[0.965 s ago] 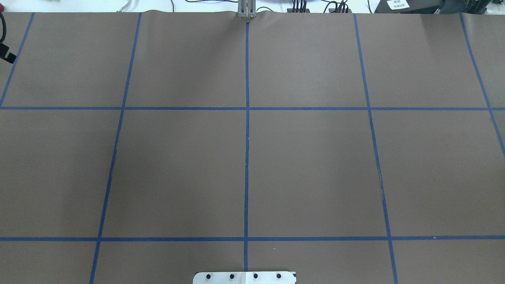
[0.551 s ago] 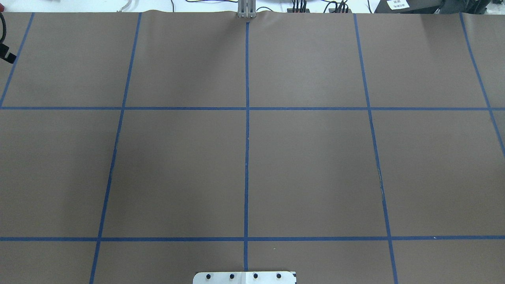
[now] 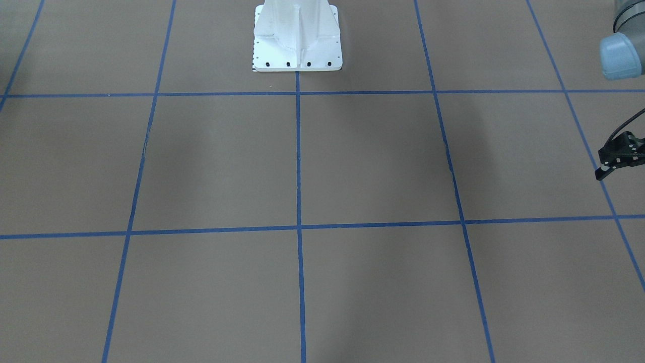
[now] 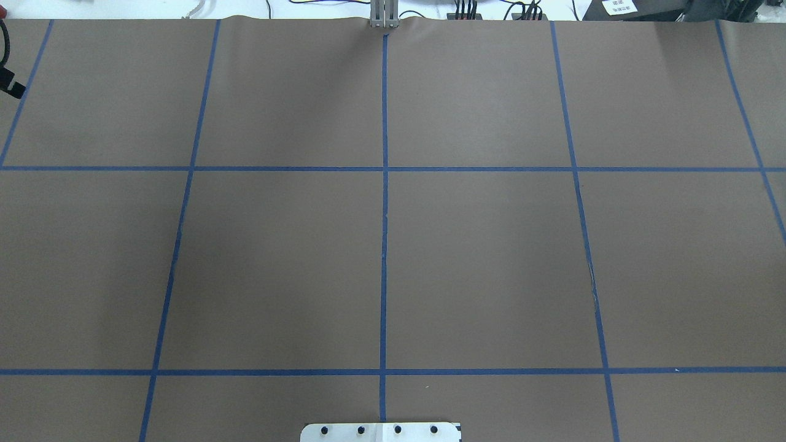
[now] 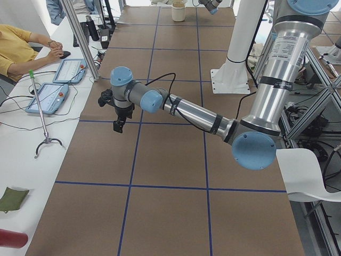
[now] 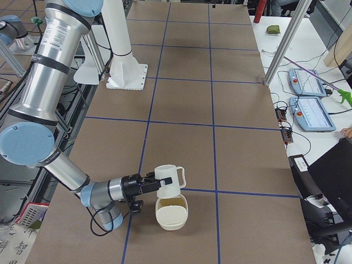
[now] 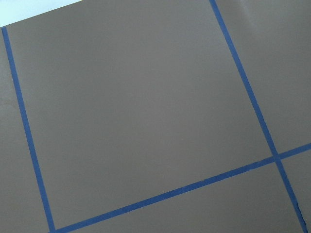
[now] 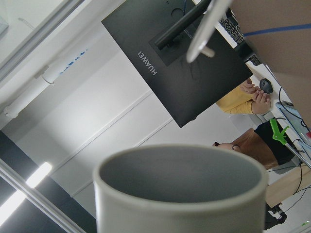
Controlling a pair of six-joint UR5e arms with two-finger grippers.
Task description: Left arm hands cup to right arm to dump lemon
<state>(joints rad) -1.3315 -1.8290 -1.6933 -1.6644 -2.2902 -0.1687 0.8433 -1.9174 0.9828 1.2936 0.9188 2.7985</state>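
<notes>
My right arm is the near one in the exterior right view. Its gripper [image 6: 149, 184] sits at the white cup [image 6: 168, 181], which hangs with its handle turned away from the gripper, just above a cream bowl [image 6: 171, 219]. The cup's grey rim [image 8: 180, 170] fills the bottom of the right wrist view. That gripper is closed on the cup. The lemon is not discernible; the bowl's inside looks yellowish-brown. My left gripper [image 5: 118, 124] hangs over the table's far-left end, and only its black bracket [image 3: 619, 156] shows at the front view's edge. I cannot tell whether it is open or shut.
The white robot pedestal [image 3: 297, 38] stands at the table's middle rear. Teach pendants [image 5: 53, 96] and a seated operator [image 5: 18, 48] are along the operators' side. A metal frame post [image 6: 283, 52] stands at the table edge. Blue tape lines grid the brown table cover [image 4: 479, 258].
The black part of my left gripper at the overhead view's left edge has shifted very slightly towards the far side. Nothing else differs.
</notes>
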